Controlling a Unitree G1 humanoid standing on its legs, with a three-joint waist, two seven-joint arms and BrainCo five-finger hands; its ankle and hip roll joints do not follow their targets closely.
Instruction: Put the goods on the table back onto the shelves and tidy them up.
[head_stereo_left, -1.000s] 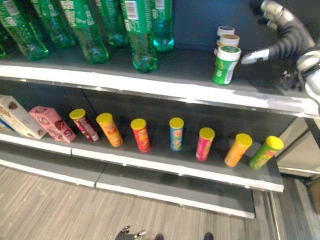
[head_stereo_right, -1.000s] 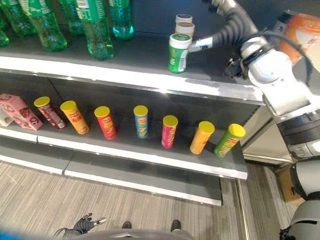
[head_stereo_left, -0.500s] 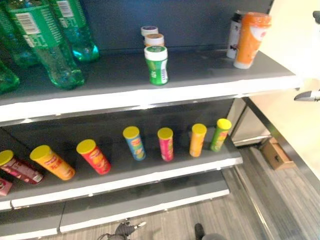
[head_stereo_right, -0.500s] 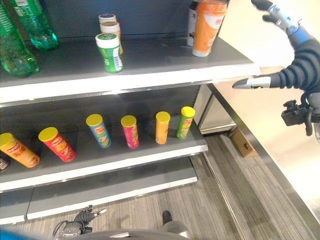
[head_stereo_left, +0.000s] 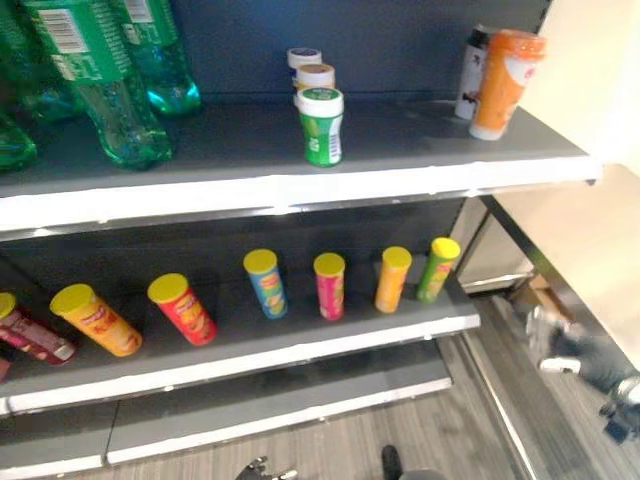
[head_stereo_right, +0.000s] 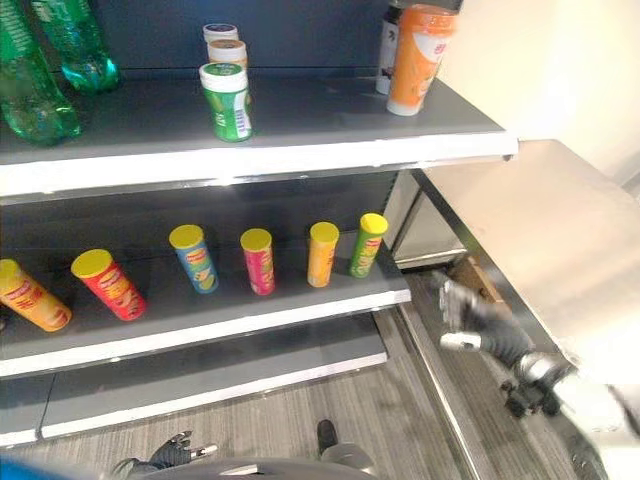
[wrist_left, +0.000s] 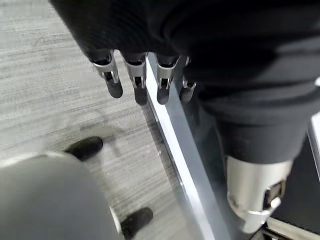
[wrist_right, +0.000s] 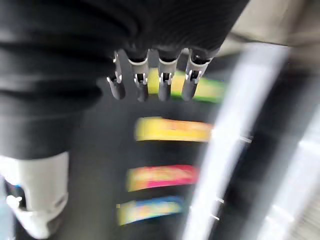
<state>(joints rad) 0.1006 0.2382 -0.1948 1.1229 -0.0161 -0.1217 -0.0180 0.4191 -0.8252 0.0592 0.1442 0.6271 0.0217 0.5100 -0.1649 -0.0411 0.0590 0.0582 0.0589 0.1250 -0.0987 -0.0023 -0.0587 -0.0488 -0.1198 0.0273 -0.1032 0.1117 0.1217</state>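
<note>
The green canister (head_stereo_left: 320, 125) stands upright near the front of the upper shelf (head_stereo_left: 300, 190), with two small tubs (head_stereo_left: 314, 76) in a row behind it. An orange container (head_stereo_left: 503, 82) and a white can (head_stereo_left: 471, 70) stand at that shelf's right end. Several yellow-lidded chip cans (head_stereo_left: 329, 285) lean in a row on the lower shelf (head_stereo_left: 250, 352). My right hand (head_stereo_right: 466, 314) hangs low to the right of the shelving, open and holding nothing; its fingers (wrist_right: 150, 82) are relaxed. My left hand (head_stereo_right: 172, 452) is low in front of the shelving, its fingers (wrist_left: 136, 84) open and empty.
Green bottles (head_stereo_left: 110, 95) fill the upper shelf's left part. A pale flat surface (head_stereo_right: 545, 230) runs along the right, with a cardboard box (head_stereo_right: 482, 283) on the floor under it. Grey plank floor (head_stereo_left: 350, 445) lies before the shelving's base.
My right hand has dropped from beside the upper shelf's right end to lower down at the right. The view has shifted slightly.
</note>
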